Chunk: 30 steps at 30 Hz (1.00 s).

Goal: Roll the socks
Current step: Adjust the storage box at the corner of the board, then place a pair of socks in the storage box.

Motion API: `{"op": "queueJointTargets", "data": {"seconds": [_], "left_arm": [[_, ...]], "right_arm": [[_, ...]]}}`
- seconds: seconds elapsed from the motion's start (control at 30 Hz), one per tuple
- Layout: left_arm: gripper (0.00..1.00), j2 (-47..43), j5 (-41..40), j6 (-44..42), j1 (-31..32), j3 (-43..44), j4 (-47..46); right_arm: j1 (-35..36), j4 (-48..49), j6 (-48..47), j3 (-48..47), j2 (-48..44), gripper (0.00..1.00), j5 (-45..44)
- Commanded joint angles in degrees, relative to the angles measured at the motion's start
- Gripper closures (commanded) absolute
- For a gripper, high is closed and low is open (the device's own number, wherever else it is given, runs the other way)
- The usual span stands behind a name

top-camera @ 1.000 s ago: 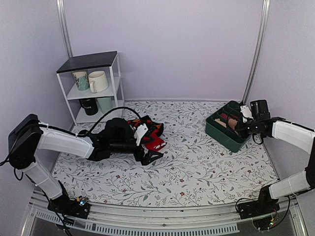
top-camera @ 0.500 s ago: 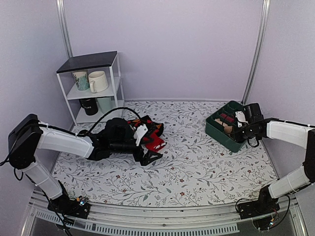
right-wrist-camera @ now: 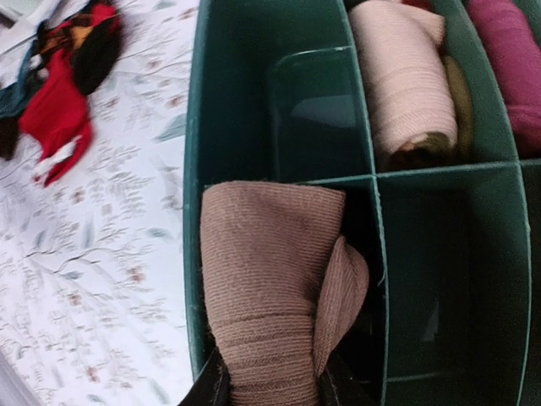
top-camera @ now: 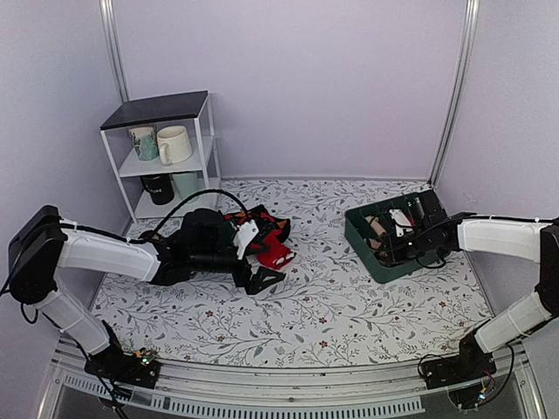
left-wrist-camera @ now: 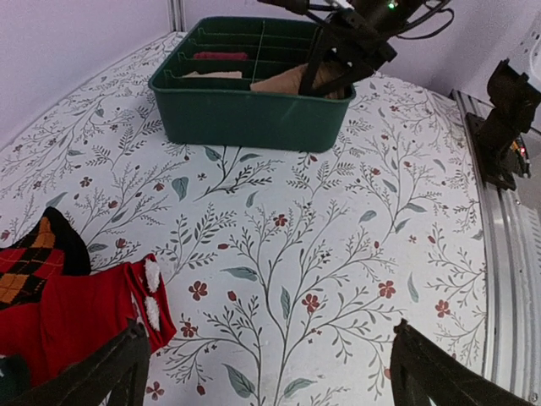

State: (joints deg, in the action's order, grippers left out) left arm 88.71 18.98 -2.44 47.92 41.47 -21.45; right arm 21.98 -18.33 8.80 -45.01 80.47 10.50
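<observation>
Right wrist view, item one: the socks (right-wrist-camera: 270,283), tan-brown, rolled into a stubby bundle with the outer cuff folded over to lock it. The right gripper (right-wrist-camera: 270,386) pinches the bundle from both sides, its dark fingers showing just under the bundle. The bundle hangs in the mouth of a corner compartment of the green bin (right-wrist-camera: 193,169), lapping the outer wall and one divider. Whether its base has reached the floor is hidden.

Step in hand, as judged: seating the roll in its compartment.
- Shift it slightly inward so it clears the wall, then lower it straight down.
- Release only once the bundle is wedged between the walls (a loose knit roll may spring open).
- Lift away vertically so that the fingers do not drag the folded cuff.

Materials and shapes:
- Socks: fine ribbed knit, soft, matte, compressible.
- Bin: hard, smooth plastic with thin upright dividers and a slight sheen.
- Neighbouring compartments: a pale beige roll (right-wrist-camera: 404,85), also ribbed, and a magenta roll (right-wrist-camera: 507,76).
- Table cover (left-wrist-camera: 321,254): flat, with a printed leaf and flower pattern.
- Red sock (left-wrist-camera: 76,313) and argyle sock (left-wrist-camera: 30,262): limp and crumpled, well apart from the bin.
- Left gripper (left-wrist-camera: 269,331): spread wide, holding nothing, well above the cover with one finger just beside the red sock.
</observation>
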Motion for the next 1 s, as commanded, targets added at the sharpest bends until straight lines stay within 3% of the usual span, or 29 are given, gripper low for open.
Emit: {"op": "queueJointTargets", "data": {"seconds": [0.0, 0.17, 0.5, 0.77, 0.87, 0.97], "left_arm": [[0.01, -2.1, -0.6, -1.2, -0.6, -1.3, 0.9], [0.0, -4.6, -3.0, -1.0, -0.6, -2.1, -0.2], [0.01, -10.3, -11.2, 0.2, -0.6, -5.0, -3.7], [0.0, -11.3, -22.2, 1.6, -0.7, -3.3, -6.6], [0.01, -11.0, -26.9, 5.8, -1.0, -3.8, -9.4], [0.01, -9.5, -25.9, 7.0, -1.5, -3.0, -9.4]], "right_arm": [[6.3, 5.1, 8.7, 0.4, 0.9, 1.0, 9.1], [8.4, 13.4, 17.2, 0.3, -0.8, 1.0, 4.1], [7.9, 12.0, 9.3, -2.5, -14.4, 1.0, -19.5], [3.9, 18.1, 7.5, -0.6, -10.2, 1.0, -12.0], [3.9, 20.4, 7.9, -1.5, -6.4, 1.0, -7.2], [3.9, 22.4, 9.2, -2.7, -2.3, 1.0, -4.1]]}}
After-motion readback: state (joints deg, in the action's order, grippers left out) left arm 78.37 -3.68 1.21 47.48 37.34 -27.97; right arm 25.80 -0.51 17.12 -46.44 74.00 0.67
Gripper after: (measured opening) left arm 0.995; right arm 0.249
